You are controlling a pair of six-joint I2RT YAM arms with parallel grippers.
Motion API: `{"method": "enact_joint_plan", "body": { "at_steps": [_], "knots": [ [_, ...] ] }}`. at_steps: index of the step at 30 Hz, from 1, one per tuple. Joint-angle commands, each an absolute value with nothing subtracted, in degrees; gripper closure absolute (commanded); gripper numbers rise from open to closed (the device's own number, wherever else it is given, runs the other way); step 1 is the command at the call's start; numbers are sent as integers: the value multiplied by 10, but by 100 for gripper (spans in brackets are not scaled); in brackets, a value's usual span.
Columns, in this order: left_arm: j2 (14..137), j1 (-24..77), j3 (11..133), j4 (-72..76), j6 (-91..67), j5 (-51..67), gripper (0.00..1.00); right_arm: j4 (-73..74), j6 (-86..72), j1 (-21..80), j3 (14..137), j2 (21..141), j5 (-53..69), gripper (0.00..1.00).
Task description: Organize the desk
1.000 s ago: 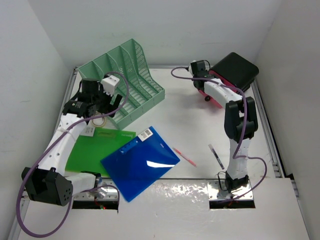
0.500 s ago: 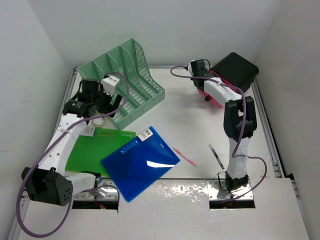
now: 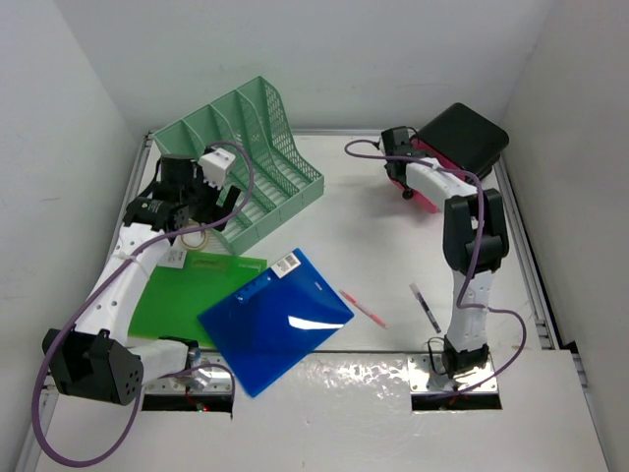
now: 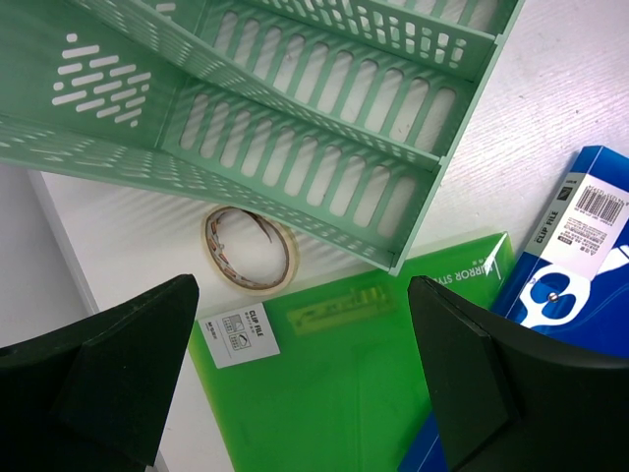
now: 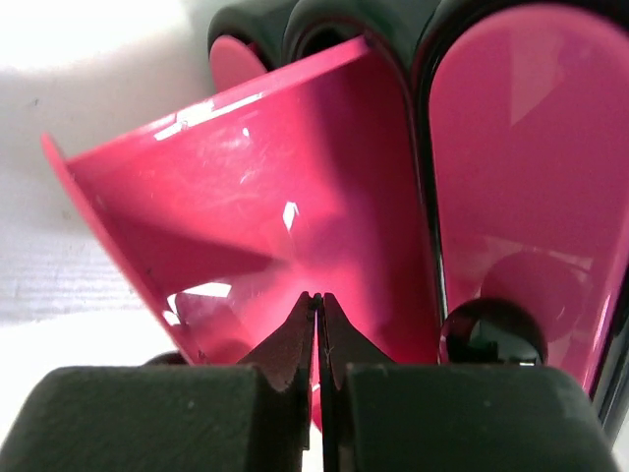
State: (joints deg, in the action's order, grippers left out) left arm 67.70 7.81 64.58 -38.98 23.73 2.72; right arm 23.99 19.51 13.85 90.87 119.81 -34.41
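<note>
The desk (image 3: 393, 256) is a white tabletop with metal rails. My left gripper (image 3: 184, 211) hangs open and empty beside the mint-green file rack (image 3: 246, 157). In the left wrist view its gripper (image 4: 305, 383) is above a green clip file (image 4: 364, 393) and a tape roll (image 4: 250, 250). My right gripper (image 3: 401, 169) is at the black-and-pink drawer box (image 3: 462, 138) at the back right. In the right wrist view its gripper (image 5: 317, 300) is shut, with the tips against the tilted pink drawer (image 5: 295, 197).
A blue folder (image 3: 275, 320) lies partly over the green clip file (image 3: 192, 295) at the front left. A pink pen (image 3: 364, 309) and a black pen (image 3: 426, 307) lie in front of the right arm's base. A black knob (image 5: 491, 334) shows beside the drawer.
My right gripper has moved a little to the right, closer to the drawer box. The left arm and the folders have not moved.
</note>
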Motion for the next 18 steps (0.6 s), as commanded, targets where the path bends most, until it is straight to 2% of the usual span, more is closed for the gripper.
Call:
{"method": "enact_joint_plan", "body": {
  "at_steps": [1, 10, 18],
  "knots": [
    [662, 73, 644, -370, 239, 34, 13, 210, 198, 138, 906, 1144, -341, 100],
    [664, 73, 646, -372, 238, 37, 13, 225, 172, 138, 903, 1085, -318, 100],
    [665, 73, 646, -371, 239, 39, 13, 242, 94, 134, 799, 973, -269, 98]
  ]
}}
